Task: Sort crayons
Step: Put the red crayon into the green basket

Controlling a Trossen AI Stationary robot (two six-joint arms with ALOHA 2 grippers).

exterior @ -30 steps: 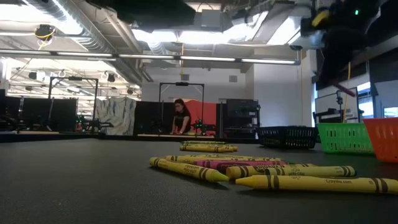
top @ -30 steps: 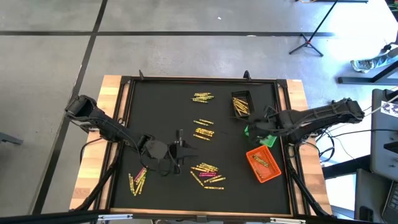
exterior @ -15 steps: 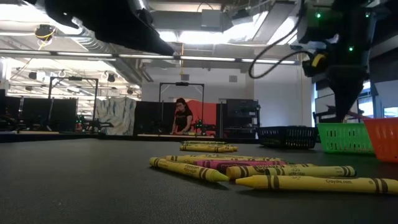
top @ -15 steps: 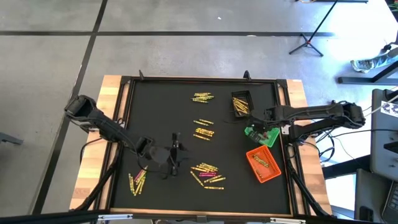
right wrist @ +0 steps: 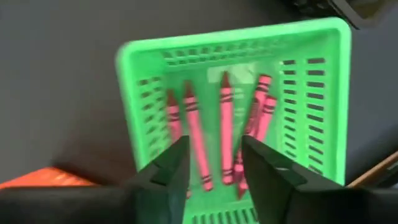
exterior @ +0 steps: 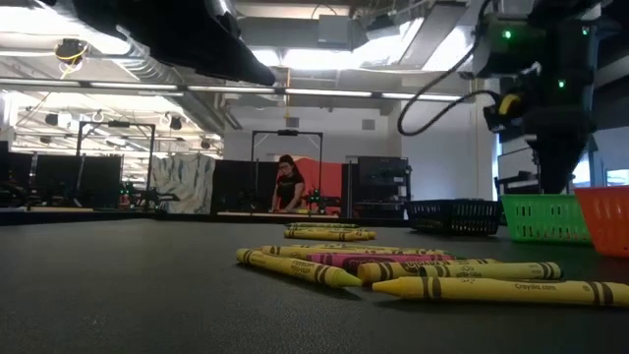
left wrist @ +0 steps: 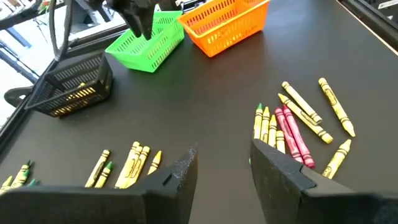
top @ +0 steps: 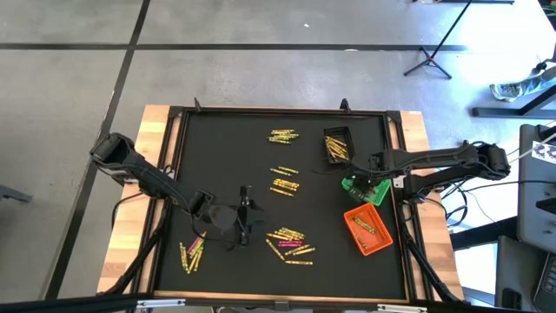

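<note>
My right gripper [right wrist: 214,163] directly above green bin [right wrist: 137,124], fingers parted, nothing between them. Pink crayons [right wrist: 225,127] lie inside green bin. My left gripper [left wrist: 221,165] well away from green bin, over mat, fingers wide, empty. Yellow and pink crayons [left wrist: 292,124] near it.
</note>
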